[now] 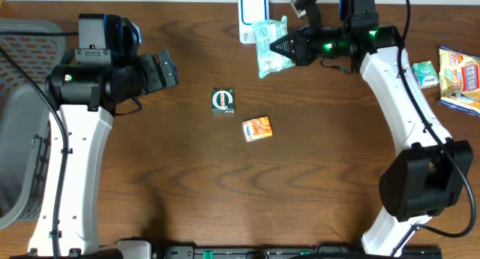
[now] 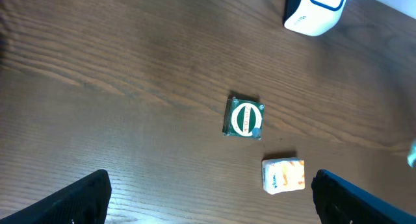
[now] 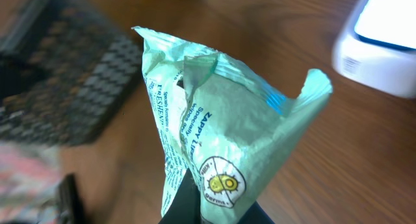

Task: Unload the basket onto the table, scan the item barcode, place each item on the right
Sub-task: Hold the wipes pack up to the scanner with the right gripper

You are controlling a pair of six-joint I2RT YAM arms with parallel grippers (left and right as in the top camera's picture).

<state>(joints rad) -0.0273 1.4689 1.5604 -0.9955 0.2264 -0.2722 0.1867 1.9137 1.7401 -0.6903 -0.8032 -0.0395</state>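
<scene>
**Green packet gripped beside the scanner**

A pale green crinkled plastic packet (image 1: 268, 45) is held off the table at the far edge, clamped at one end by the right gripper (image 1: 279, 47), whose jaws are pressed together on the film. In the right wrist view the packet stands up out of the dark fingers (image 3: 208, 210), its printed face turned to the camera. The white box-shaped scanner with a blue outline (image 1: 253, 15) is seen just beside the packet.

The left gripper (image 1: 166, 70) is held above bare wood with its jaws spread wide and nothing between them; its two black fingers (image 2: 75, 201) are seen at the lower corners of the left wrist view. A small dark green square packet with a white oval (image 1: 223, 100) and a small orange and white packet (image 1: 257, 128) are lying near each other mid-table, untouched.
</scene>
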